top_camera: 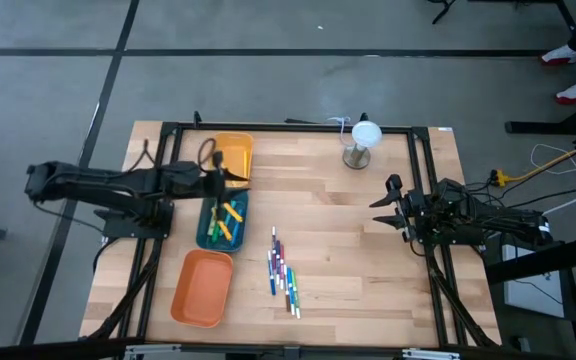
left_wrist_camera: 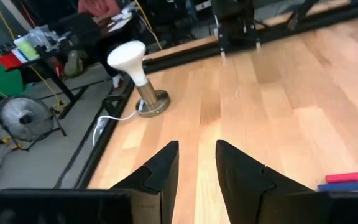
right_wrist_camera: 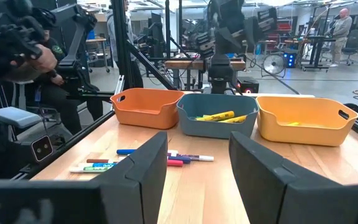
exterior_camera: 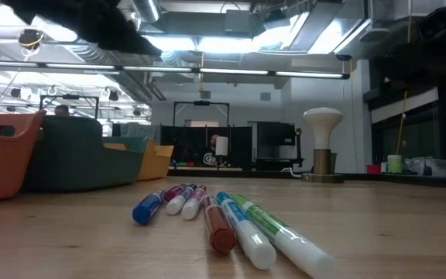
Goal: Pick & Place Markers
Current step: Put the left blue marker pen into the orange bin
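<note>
hovering above the teal tray [top_camera: 204, 232] at left centre of the high view with jaws parted and empty, the left gripper [top_camera: 230, 178] risks scattering the closely packed markers [top_camera: 282, 271] at lower centre; the right gripper [top_camera: 386, 204] waits, open.

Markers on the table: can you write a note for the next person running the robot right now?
Left end effector: open, empty, above the blue tray.
Right end effector: open, empty, waiting on the table's right side.
Done: several yellow markers lie in the blue tray.
Left: a bunch of markers lies loose on the wood mid-table.
The orange tray looks empty. The yellow tray's contents are unclear.
</note>
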You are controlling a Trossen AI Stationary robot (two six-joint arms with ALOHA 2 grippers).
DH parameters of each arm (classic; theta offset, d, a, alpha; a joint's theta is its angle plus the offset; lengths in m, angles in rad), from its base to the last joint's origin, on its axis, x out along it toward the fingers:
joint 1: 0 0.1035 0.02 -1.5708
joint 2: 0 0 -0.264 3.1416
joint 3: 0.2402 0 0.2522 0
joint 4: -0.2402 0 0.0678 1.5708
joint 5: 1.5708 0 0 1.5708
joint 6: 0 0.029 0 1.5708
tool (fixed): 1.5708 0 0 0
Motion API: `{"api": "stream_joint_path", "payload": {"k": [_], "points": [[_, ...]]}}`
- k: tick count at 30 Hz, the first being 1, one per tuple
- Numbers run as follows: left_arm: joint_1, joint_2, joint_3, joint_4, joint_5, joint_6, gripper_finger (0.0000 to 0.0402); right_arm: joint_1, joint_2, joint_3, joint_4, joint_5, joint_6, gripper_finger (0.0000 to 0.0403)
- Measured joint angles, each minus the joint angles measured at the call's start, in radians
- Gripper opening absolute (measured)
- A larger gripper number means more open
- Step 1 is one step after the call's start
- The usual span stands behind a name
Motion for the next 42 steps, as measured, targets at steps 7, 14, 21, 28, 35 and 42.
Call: {"api": "stream_joint_path", "payload": {"k": [7, 14, 21, 28, 35, 42], "points": [[-0.135, 0.191, 0.14, -0.021, -0.065, 0.031, 0.0103, 0.0, 0.0, 0.0, 0.0, 0.0, 0.0, 0.017], [-0.247, 0.404, 0.32, -0.223, -0.094, 0.037, 0.0096, 0.0, 0.0, 0.0, 0.0, 0.0, 0.0, 0.017], [-0.287, 0.587, 0.473, -0.417, -0.14, 0.125, 0.0093, 0.0, 0.0, 0.0, 0.0, 0.0, 0.0, 0.017], [-0.287, 0.686, 0.526, -0.467, -0.03, 0.173, 0.0093, 0.0, 0.0, 0.0, 0.0, 0.0, 0.0, 0.017], [-0.305, 0.757, 0.526, -0.491, 0.039, 0.302, 0.0091, 0.0, 0.0, 0.0, 0.0, 0.0, 0.0, 0.017], [-0.353, 0.839, 0.561, -0.606, 0.028, 0.47, 0.0091, 0.0, 0.0, 0.0, 0.0, 0.0, 0.0, 0.017]]}}
